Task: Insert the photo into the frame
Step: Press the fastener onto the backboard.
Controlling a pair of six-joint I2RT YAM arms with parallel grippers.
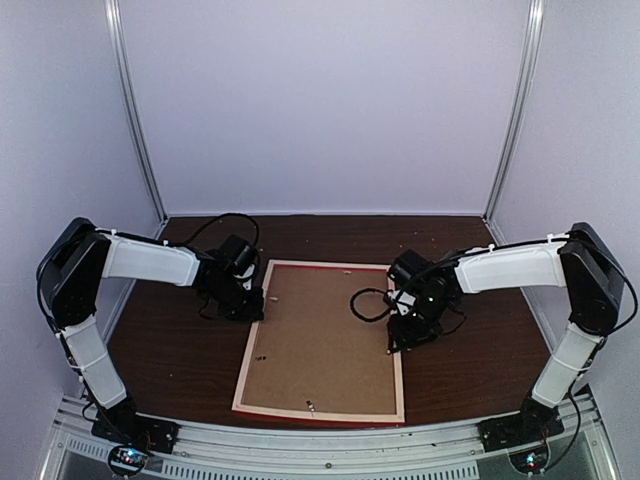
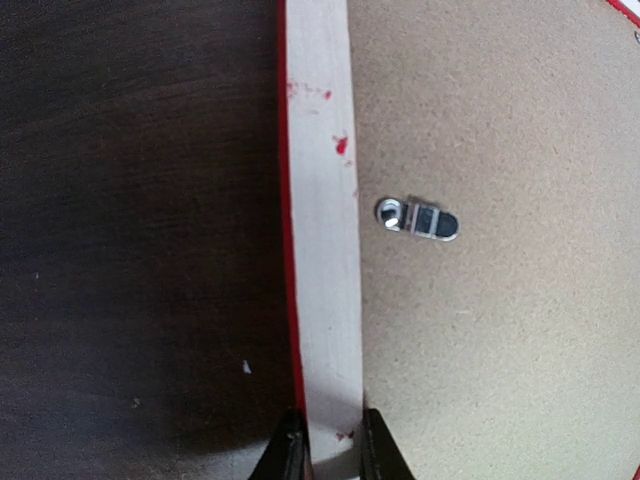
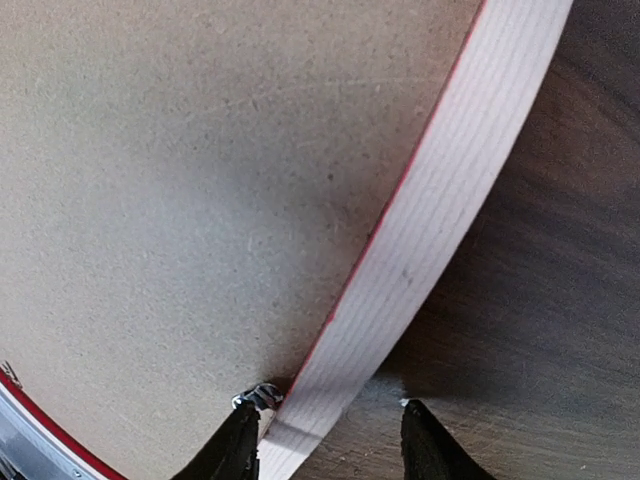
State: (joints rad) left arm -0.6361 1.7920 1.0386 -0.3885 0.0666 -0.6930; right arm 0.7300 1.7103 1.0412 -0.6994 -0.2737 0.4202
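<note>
Overhead, the frame [image 1: 320, 412] lies face down on the dark table [image 1: 170, 340] with a brown backing board [image 1: 325, 340] set in it. The left gripper [image 1: 247, 300] is at its left rail and the right gripper [image 1: 405, 335] at its right. From the left wrist, the fingers [image 2: 290, 455] pinch the pale rail, near a metal clip [image 2: 418, 219]. From the right wrist, the fingers [image 3: 235, 445] stand apart astride the rail.
</note>
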